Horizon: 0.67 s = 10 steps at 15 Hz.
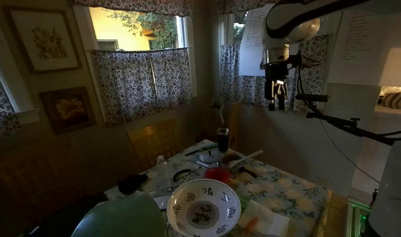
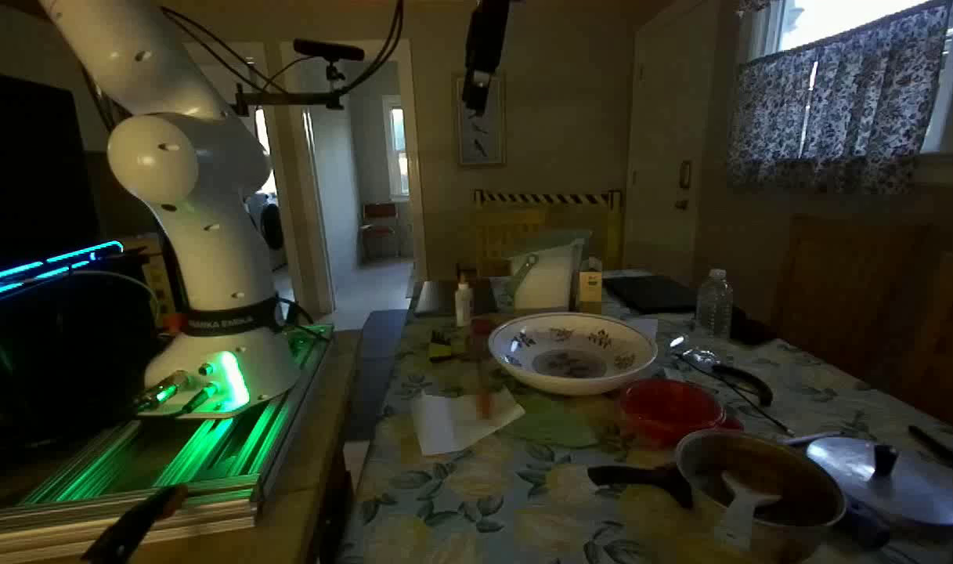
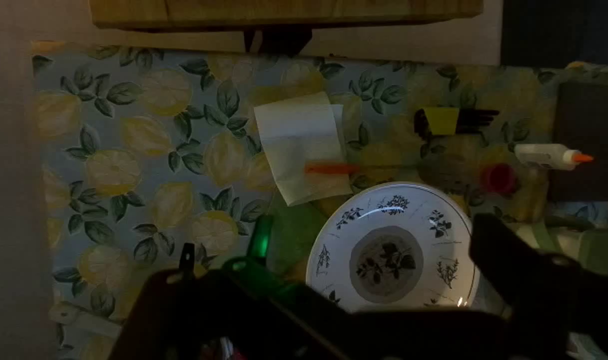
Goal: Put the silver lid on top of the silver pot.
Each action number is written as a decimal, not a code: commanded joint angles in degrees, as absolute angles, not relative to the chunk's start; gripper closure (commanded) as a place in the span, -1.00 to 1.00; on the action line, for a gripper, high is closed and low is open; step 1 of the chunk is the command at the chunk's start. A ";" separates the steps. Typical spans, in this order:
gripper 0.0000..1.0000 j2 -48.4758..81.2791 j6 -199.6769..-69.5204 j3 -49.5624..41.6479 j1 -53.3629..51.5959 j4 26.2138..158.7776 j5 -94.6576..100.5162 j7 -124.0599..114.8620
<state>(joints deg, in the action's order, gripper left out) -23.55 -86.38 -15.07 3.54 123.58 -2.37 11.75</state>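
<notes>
the black two-fingered gripper [image 1: 276, 106] hangs high above the wide cloth-covered table [image 1: 292, 197] with nothing in its grasp; the wrist view shows its fingers [image 3: 498, 250] spread well apart. the round silver-grey metal lid [image 2: 887, 489] lies black knob [image 2: 885, 458] up, just beside the low round silver-grey metal pot [image 2: 758, 450]; i cannot tell whether they touch.

in both exterior views the pot stands between the lid and the white robot base [image 2: 218, 368], the lid on the side away from it. from the gripper, in an exterior view, the lid [image 1: 209, 158] is well below and to the left, farther out than the pot. being round, it has no long axis; the upright knob seems the part to line the fingers up with.

the white long-handled utensil [image 2: 745, 506], probably plastic, sits in the pot and would, i judge, keep the lid from seating.
</notes>
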 commanded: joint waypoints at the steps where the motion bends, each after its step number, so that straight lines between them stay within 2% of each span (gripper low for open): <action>1: -1.00 -23.32 -86.21 -13.83 5.09 123.41 -2.79 12.26; 10: -1.00 -20.55 -88.21 -14.25 5.24 122.08 -2.54 13.14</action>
